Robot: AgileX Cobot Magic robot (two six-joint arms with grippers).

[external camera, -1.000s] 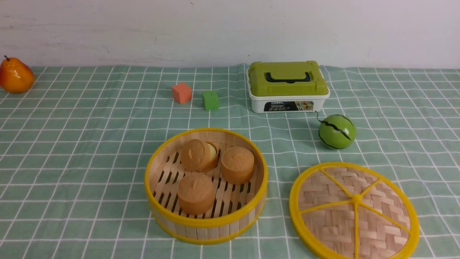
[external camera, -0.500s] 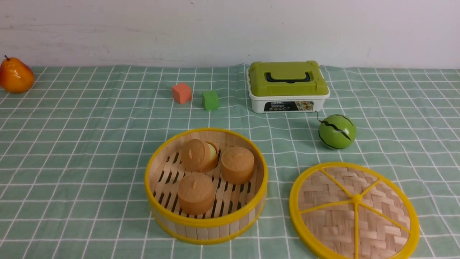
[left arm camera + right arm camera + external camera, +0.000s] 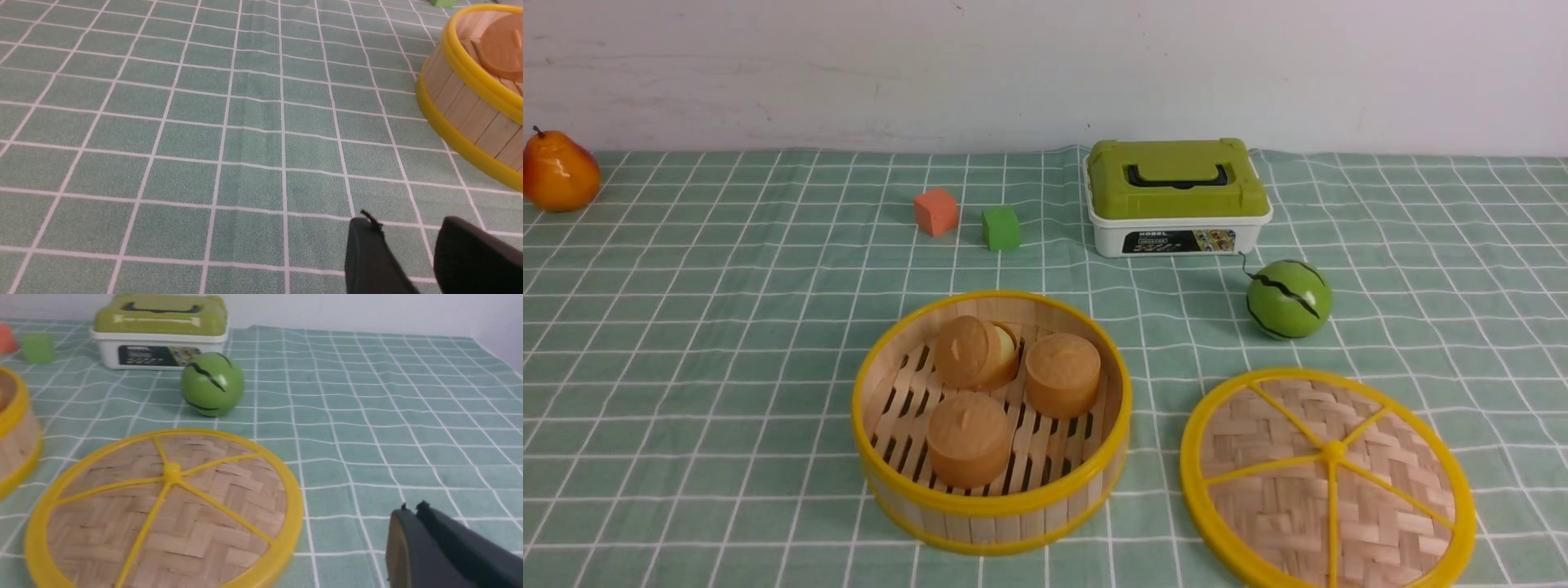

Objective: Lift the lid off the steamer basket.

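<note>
— Where has the lid [image 3: 1388, 490] been left?
— On the tabletop [image 3: 727, 367], toward its near right corner; the right gripper [image 3: 412, 512] is closed, empty, and should be kept clear of the rim

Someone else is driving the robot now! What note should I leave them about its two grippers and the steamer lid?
Left gripper: open, empty.
Right gripper: shut, empty.
Bamboo lid: flat on the checked cloth, to the right of the steamer basket.
Done: lid is off; three brown pieces show inside.
Left: nothing more, it seems.
</note>
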